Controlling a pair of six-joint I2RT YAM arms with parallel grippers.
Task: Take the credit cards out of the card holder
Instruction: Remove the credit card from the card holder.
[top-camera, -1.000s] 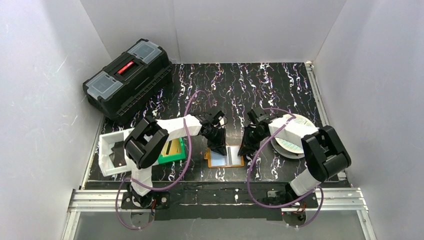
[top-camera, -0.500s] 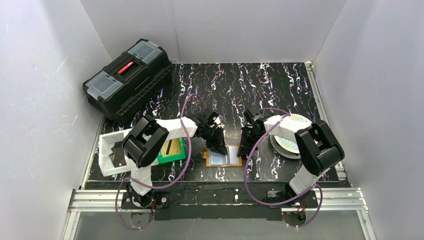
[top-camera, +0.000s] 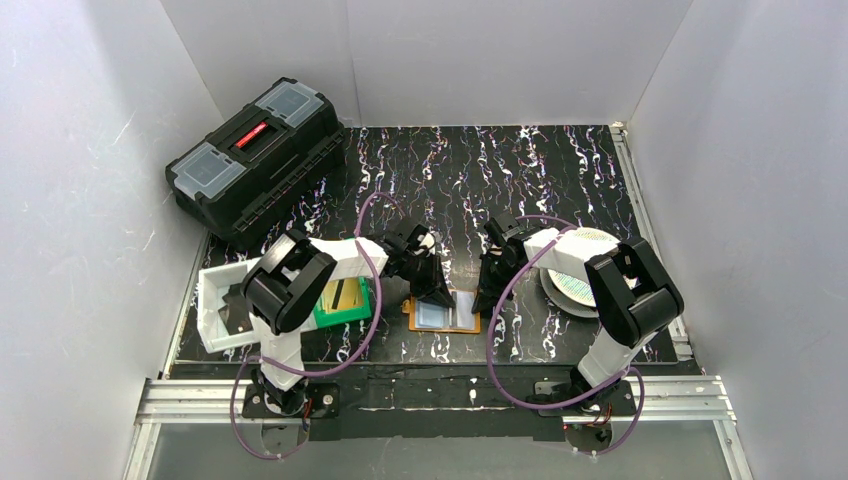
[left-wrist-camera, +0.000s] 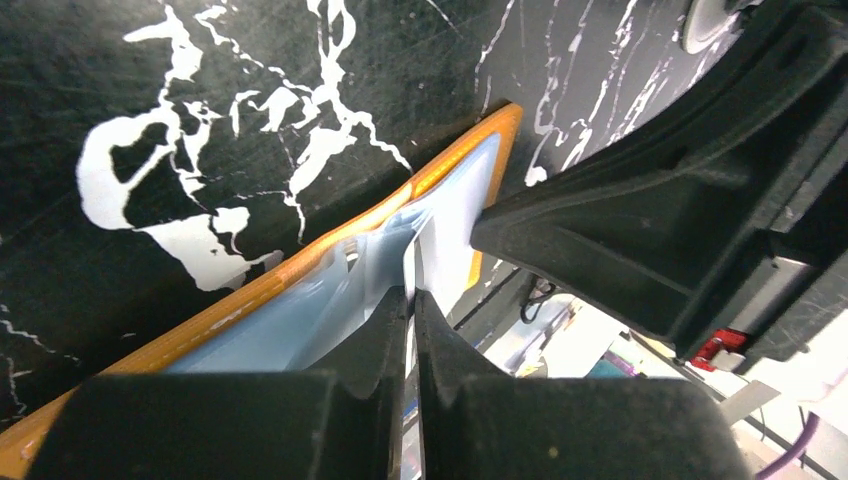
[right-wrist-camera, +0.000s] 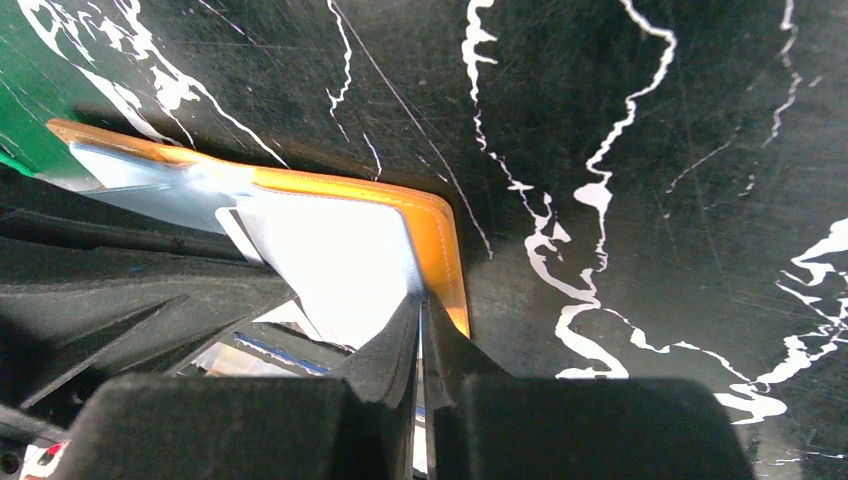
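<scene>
Top external view: a black mat (top-camera: 480, 170) streaked with white and purple marbling covers the table, boxed in by plain white walls (top-camera: 450, 60) on three sides, with an aluminium rail (top-camera: 430, 400) along the near edge. A black toolbox (top-camera: 262, 155) sits at the far left against the wall. Near left, a white tray (top-camera: 210, 300) stands just beside a green bin (top-camera: 345, 318) holding a gold-yellow card (top-camera: 348, 294). A round white patterned disc (top-camera: 572, 296) lies at the right.

The card holder (top-camera: 443, 314) lies open on the mat near the front centre, silvery pockets up. The left gripper (top-camera: 437, 295) is at a raised thin edge near its middle, the right gripper (top-camera: 487, 297) at its right edge. Each wrist view shows the jaws drawn together, tips at the holder; whether a thin layer is pinched I cannot tell.
</scene>
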